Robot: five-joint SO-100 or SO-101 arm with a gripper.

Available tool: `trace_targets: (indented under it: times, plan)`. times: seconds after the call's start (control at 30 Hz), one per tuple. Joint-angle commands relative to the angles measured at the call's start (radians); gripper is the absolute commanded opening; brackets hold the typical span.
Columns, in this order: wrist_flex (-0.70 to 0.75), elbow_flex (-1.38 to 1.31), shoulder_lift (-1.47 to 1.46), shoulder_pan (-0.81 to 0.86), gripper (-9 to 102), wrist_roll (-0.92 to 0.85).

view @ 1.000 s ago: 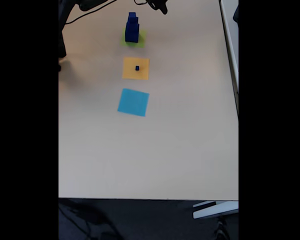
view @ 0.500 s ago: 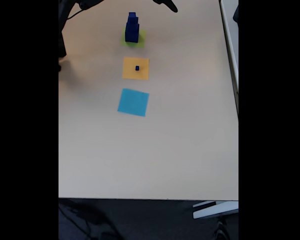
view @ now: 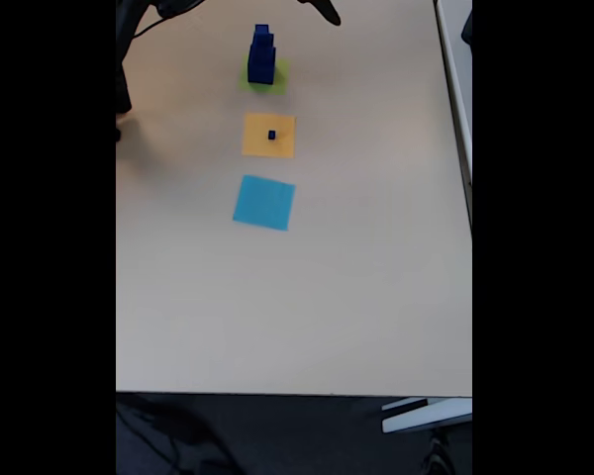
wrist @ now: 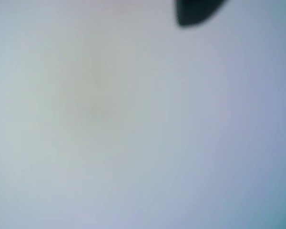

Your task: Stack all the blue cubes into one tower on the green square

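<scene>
Since half a second ago, the end effector [view: 327,12] shifted slightly farther from the green square [view: 277,79], up right of it; whether it is spread, I cannot tell. Stacked blue cubes [view: 261,56] stand on this square, and one tiny blue cube [view: 271,135] sits below it on the orange square [view: 282,146].

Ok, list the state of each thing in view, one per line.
Tower: blue cubes stacked upright on the green square.
Tiny cube: alone on the orange square, not yet stacked.
Light-blue square: flat, nothing on it.
Gripper: at the table's far edge, right of the tower, touching no cube; open or shut unclear.
</scene>
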Motion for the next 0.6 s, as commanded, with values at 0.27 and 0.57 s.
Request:
trace_targets:
  times: [0.27, 0.57]
  plan:
    - [0.104, 0.054, 0.12, -0.083, 32, 0.083]
    - [0.15, 0.298, 0.244, -0.126, 32, 0.097]
